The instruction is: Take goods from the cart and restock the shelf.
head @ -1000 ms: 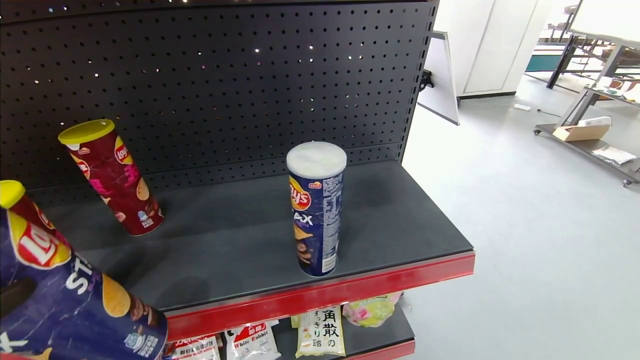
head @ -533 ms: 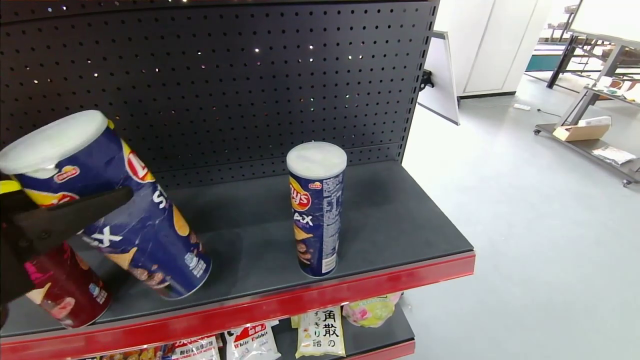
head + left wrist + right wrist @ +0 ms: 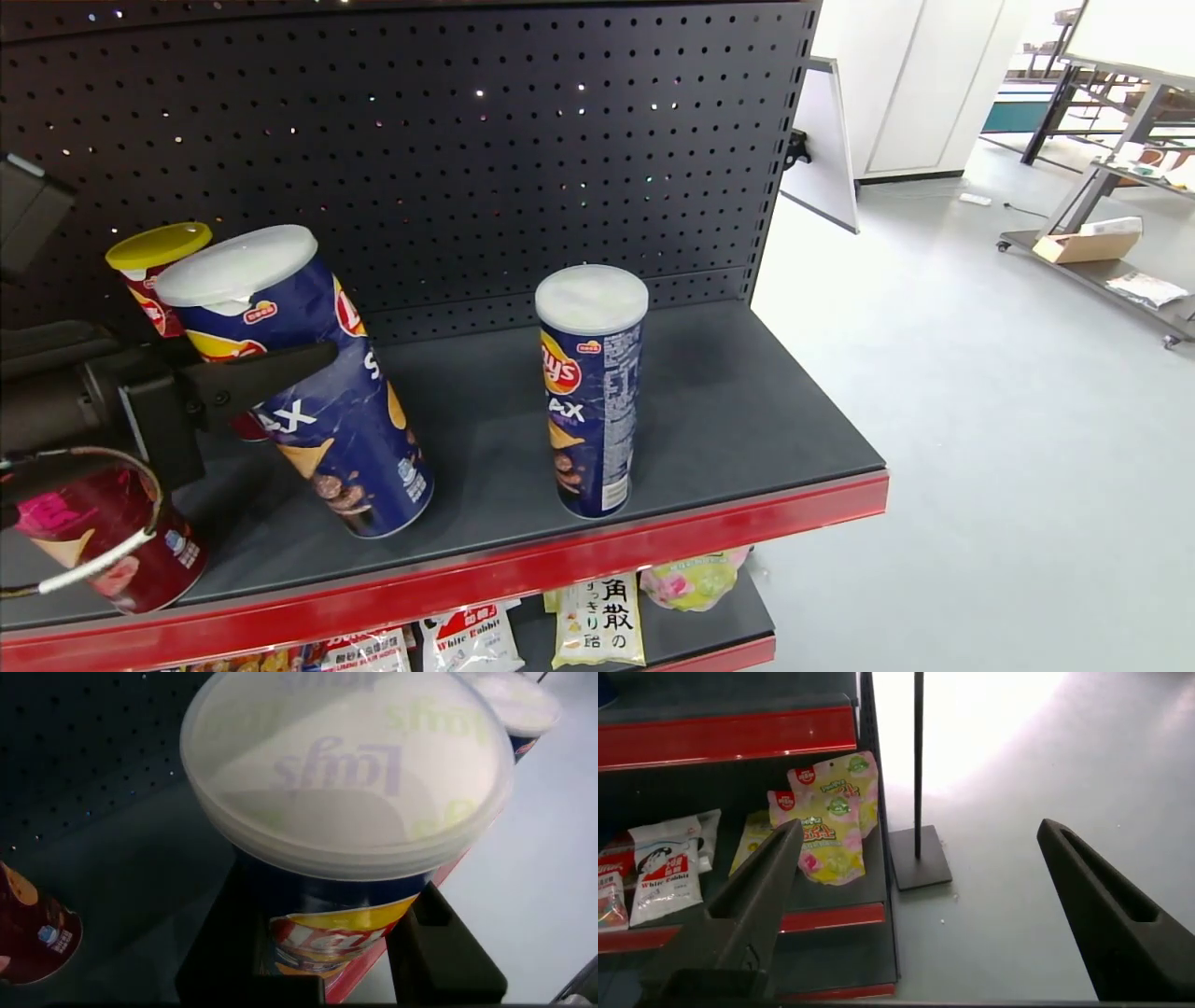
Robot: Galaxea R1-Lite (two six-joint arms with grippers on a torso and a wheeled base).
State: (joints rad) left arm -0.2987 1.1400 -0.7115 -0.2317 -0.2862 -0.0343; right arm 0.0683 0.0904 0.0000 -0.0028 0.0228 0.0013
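Right now my left pincer (image 3: 332, 961) is clamped on a tall blue cardboard chip can with a white plastic lid (image 3: 345, 448). One black finger (image 3: 271, 369) lies across its front a little below the lid. In the left wrist view both fingers press the can's sides under the lid's rim. The can leans, with its lid tipped to my left. Its base is down at the dark deck of the black metal shelf with a red front lip (image 3: 728, 401), near that lip. I cannot tell whether the base bears on the deck.

A second blue can with a white lid (image 3: 590, 392) stands upright to the right of the one I hold, apart from it and close to the front lip, which makes two blue cans. There are also two dark red cans. One with a yellow lid (image 3: 154, 252) stands behind the held can, near the perforated black back panel (image 3: 467, 140). The other (image 3: 121, 551) is at the front left, its top hidden by my arm.

My right pincer (image 3: 920, 831) hangs low beside the shelving with its fingers spread wide, holding nothing. Below the deck, flat snack bags (image 3: 597, 621) lie on a lower shelf; I count at least four.
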